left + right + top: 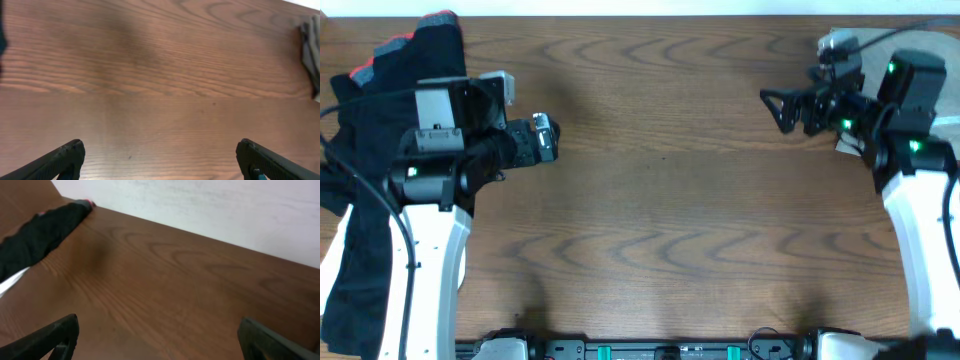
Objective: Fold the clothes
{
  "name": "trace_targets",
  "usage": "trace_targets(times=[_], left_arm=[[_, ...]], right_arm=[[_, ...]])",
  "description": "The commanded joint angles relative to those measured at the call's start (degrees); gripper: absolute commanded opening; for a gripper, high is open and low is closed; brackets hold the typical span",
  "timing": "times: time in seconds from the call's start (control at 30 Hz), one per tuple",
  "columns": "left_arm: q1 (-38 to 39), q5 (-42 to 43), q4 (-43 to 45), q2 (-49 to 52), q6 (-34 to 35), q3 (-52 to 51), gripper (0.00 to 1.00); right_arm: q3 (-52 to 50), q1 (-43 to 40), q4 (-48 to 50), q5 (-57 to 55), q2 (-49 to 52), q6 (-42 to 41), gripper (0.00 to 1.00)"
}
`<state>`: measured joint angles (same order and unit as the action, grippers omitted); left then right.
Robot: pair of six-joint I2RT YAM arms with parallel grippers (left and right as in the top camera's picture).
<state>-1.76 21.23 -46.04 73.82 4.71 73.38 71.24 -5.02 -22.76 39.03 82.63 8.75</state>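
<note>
1. Overhead: the black clothes lie heaped at 10 o'clock on the table, partly under the left arm. Their coral-red edge is at the far rim. A taupe garment sits at 2 o'clock, under the right arm. The left gripper and right gripper both point toward the centre, over bare wood and holding nothing.
2. Left wrist: the left gripper is spread wide, with only wood grain between its fingers. A strip of greyish cloth, likely the taupe garment, shows at 3 o'clock.
3. Right wrist: the right gripper is likewise spread wide with nothing between its fingers. The black clothes show at 10 o'clock, well apart from the fingers.
4. Judgement: no piece is laid out yet, so the step in hand is fetching the first garment. The next move calls for the left arm to swing back toward 9 o'clock, pinch a single layer and draw it to the centre. The right arm would then help flatten it.
</note>
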Motion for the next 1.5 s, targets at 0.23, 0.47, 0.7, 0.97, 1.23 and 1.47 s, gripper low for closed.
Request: trace_targets(times=[0.23, 0.47, 0.7, 0.97, 1.23, 1.47], left_arm=[[-9.6, 1.6, 3.7, 5.5, 1.9, 1.7, 0.98], [-18.2, 1.5, 4.9, 18.8, 5.2, 10.1, 1.00], [-17.3, -14.6, -5.3, 35.4, 6.2, 36.0, 0.96], [-20.8, -30.4, 2.0, 48.0, 9.7, 47.0, 0.92], [-26.3, -30.9, 12.5, 56.6, 9.3, 47.0, 0.92], [-29.4, -26.9, 16.3, 63.4, 8.0, 47.0, 0.92]], right_arm=[[2.0, -0.2, -0.6, 3.7, 2.4, -4.0, 0.99], [2.0, -0.2, 0.0, 3.6, 2.4, -4.0, 0.99], [2.0, 0.0, -1.4, 3.1, 2.5, -3.9, 0.98], [1.7, 1.9, -6.3, -2.2, 2.9, -3.3, 0.98], [1.6, 4.7, -9.1, -7.8, 2.9, -3.3, 0.98], [1.6, 5.1, -9.5, -8.0, 2.9, -3.4, 0.97]])
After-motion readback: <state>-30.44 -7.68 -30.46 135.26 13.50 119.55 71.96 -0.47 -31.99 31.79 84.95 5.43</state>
